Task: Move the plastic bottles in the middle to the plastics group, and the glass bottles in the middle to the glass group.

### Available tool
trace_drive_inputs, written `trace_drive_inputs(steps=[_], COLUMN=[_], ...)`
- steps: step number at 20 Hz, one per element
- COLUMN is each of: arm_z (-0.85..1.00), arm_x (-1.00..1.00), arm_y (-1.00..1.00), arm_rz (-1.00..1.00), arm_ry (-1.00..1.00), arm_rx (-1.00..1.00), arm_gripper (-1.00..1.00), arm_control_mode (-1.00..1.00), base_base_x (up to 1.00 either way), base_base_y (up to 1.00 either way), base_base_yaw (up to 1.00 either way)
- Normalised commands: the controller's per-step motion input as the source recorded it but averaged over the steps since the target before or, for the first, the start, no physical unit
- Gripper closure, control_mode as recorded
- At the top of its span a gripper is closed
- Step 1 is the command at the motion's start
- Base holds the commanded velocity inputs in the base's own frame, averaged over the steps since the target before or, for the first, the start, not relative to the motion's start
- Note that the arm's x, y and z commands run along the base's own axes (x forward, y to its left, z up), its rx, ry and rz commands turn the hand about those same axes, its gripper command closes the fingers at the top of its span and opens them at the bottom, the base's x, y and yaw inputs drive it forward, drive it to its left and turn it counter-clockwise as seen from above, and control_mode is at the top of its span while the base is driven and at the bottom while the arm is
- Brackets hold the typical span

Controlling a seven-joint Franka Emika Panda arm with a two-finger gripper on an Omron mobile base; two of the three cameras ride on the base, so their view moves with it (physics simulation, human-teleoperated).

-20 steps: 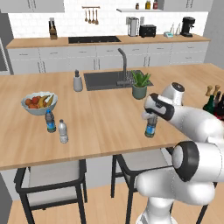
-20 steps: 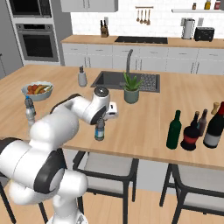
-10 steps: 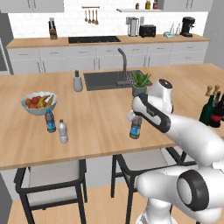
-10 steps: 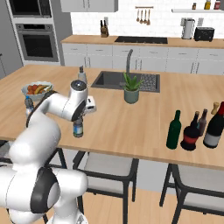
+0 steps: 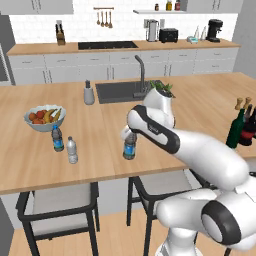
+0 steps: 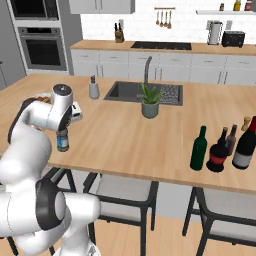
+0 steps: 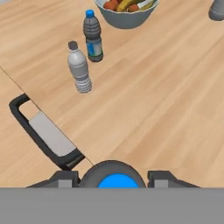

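Gripper (image 5: 129,136) clamps blue-labelled bottle (image 5: 129,148); hand view shows plastics group (image 7: 86,52) ahead.

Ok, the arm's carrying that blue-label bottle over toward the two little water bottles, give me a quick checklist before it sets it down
1. Grip: the claw is closed on the carried bottle near its cap. Ok.
2. Bottle attitude: it hangs upright in both base views. Ok.
3. Height: whether its base is off the island counter or touching it, cannot tell.
4. Target in sight: the blue-labelled bottle and the pale bottle stand upright side by side in the hand view. Ok.
5. Position: the carried bottle is still well short of that pair. Not ok for release yet.
6. Path: bare wood lies between it and the pair; the fruit bowl sits behind them. Ok.
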Motion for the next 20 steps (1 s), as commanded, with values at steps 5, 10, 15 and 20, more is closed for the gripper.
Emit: trace_drive_inputs(steps=[5,10,15,20], arm_z=[0.14,0.05,0.00,-0.03], arm_x=[0.05,0.03,0.00,0.15], arm_y=[0.90,0.80,0.61,0.30], arm_rz=[0.16,0.15,0.21,0.17], arm_ry=[0.00,0.00,0.00,-0.06], arm_rx=[-0.01,0.00,0.00,-0.05], arm_gripper=[1.00,1.00,1.00,1.00], arm_control_mode=[-1.00,-1.00,-1.00,-1.00], base_base_x=[0.00,0.00,0.00,0.00], base_base_y=[0.00,0.00,0.00,0.00], base_base_yaw=[0.00,0.00,0.00,0.00])
